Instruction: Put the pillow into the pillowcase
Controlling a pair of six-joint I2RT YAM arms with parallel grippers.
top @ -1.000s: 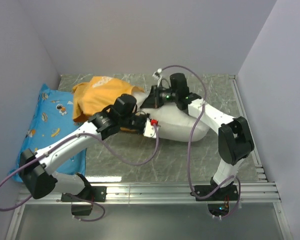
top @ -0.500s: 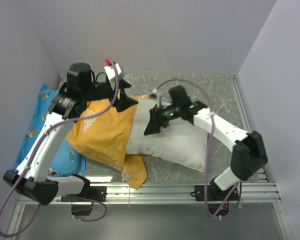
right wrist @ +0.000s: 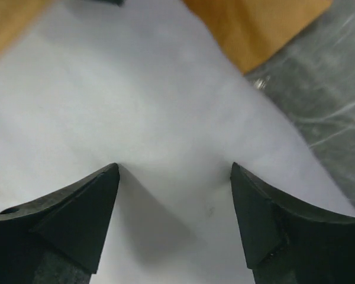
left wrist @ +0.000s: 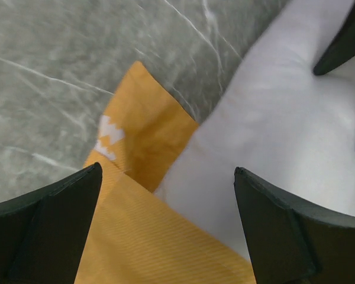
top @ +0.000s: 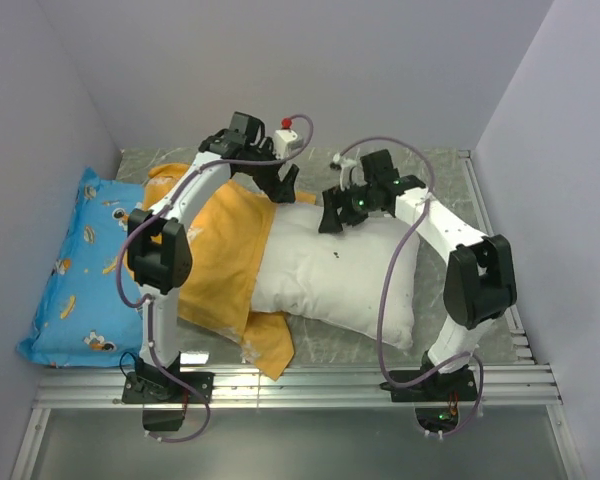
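Overhead, the white pillow (top: 340,275) lies across the middle of the marble table (top: 450,170), its long axis running from 9 to 3 o'clock. Its 9 o'clock end is covered by the orange pillowcase (top: 220,255), and a loose orange flap sticks out from under the pillow at 6 o'clock. A blue cartoon-print pillow (top: 75,270) lies at 9 o'clock of the pillowcase, against the wall. The left gripper (top: 278,185) hangs over the 12 o'clock edge of the pillowcase with its jaws spread. The right gripper (top: 338,218) sits just at 3 o'clock of it, over the pillow's far edge, jaws also apart.

From the left wrist, the left gripper (left wrist: 167,171) is wide open and holds nothing. Below it the pillowcase (left wrist: 148,148), with a small white logo (left wrist: 109,136), meets the pillow (left wrist: 272,118), which fills the view toward 2 o'clock. Bare table (left wrist: 59,59) lies toward 10 o'clock.

From the right wrist, the right gripper (right wrist: 174,168) is spread over the pillow (right wrist: 165,106), empty. Whether the tips touch the fabric I cannot tell. A pillowcase (right wrist: 254,23) corner shows at 1 o'clock, and table (right wrist: 337,89) at 3 o'clock.
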